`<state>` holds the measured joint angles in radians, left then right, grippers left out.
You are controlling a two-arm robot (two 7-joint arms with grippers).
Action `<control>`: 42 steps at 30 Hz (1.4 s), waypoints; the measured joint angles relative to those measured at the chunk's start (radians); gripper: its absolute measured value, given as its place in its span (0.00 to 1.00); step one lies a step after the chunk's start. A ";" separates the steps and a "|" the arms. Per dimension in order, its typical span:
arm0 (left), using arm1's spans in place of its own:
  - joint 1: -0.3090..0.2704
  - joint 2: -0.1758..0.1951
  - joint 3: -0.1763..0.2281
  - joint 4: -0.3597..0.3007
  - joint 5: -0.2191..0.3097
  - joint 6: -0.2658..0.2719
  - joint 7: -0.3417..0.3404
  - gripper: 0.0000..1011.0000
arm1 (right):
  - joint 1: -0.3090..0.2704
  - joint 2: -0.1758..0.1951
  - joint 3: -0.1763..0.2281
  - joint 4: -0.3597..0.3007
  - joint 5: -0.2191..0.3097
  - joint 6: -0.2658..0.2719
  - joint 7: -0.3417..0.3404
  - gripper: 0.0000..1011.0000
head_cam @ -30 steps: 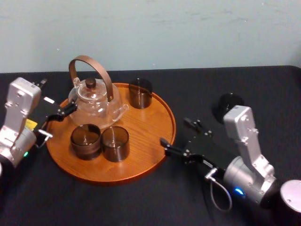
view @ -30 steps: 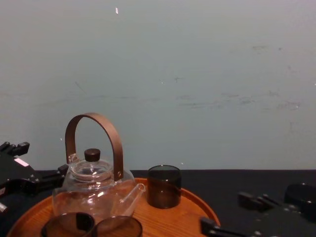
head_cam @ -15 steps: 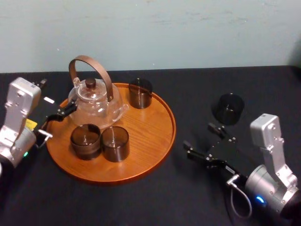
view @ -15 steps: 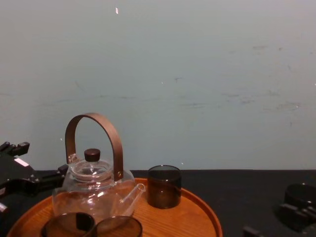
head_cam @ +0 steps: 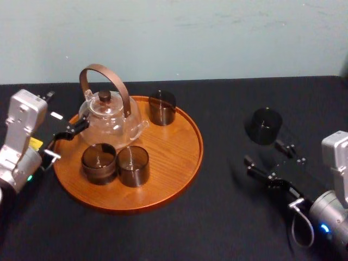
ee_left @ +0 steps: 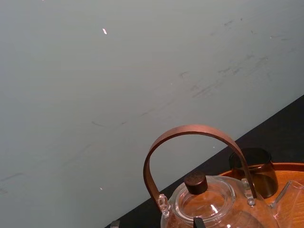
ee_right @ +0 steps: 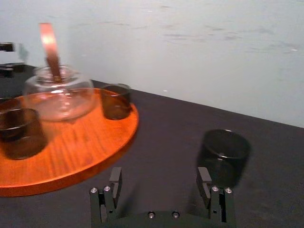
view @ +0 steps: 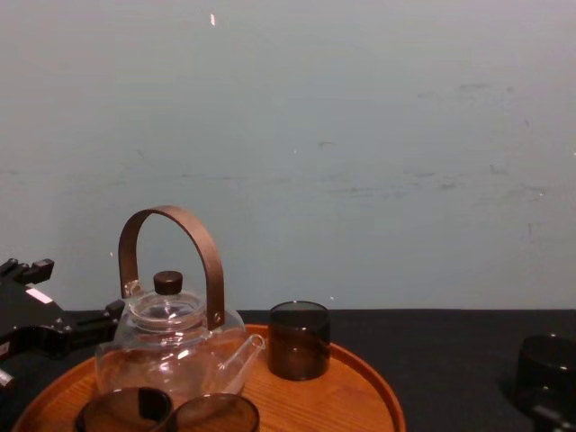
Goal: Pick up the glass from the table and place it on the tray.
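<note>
- While my right tool (head_cam: 262, 152) hung spread wide and empty over the table (head_cam: 163, 234), the glass (head_cam: 263, 125) stood upright just beyond it, well apart from the tray (head_cam: 176, 155).
- My left tool (head_cam: 65, 140) sat released at the tray's left rim, beside the teapot (head_cam: 111, 117).

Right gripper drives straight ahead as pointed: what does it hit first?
Likely the dark glass: it stands ahead of the open right gripper but off-centre, in line with one finger, not the gap.
</note>
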<state>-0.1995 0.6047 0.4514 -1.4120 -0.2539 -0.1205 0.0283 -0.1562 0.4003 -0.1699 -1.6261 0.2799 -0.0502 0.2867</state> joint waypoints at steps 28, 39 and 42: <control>0.000 0.000 0.000 0.000 0.000 0.000 0.000 0.99 | 0.183 -0.040 0.052 0.217 -0.018 0.035 0.015 0.99; 0.000 0.000 0.000 0.000 0.000 0.000 0.000 0.99 | 0.240 -0.052 0.037 0.293 -0.019 0.020 0.033 0.99; 0.000 0.000 0.000 0.000 0.000 0.000 0.000 0.99 | 0.255 -0.054 0.034 0.311 -0.019 0.016 0.035 0.99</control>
<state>-0.1996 0.6047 0.4514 -1.4120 -0.2539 -0.1205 0.0283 0.0986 0.3459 -0.1358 -1.3152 0.2604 -0.0337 0.3214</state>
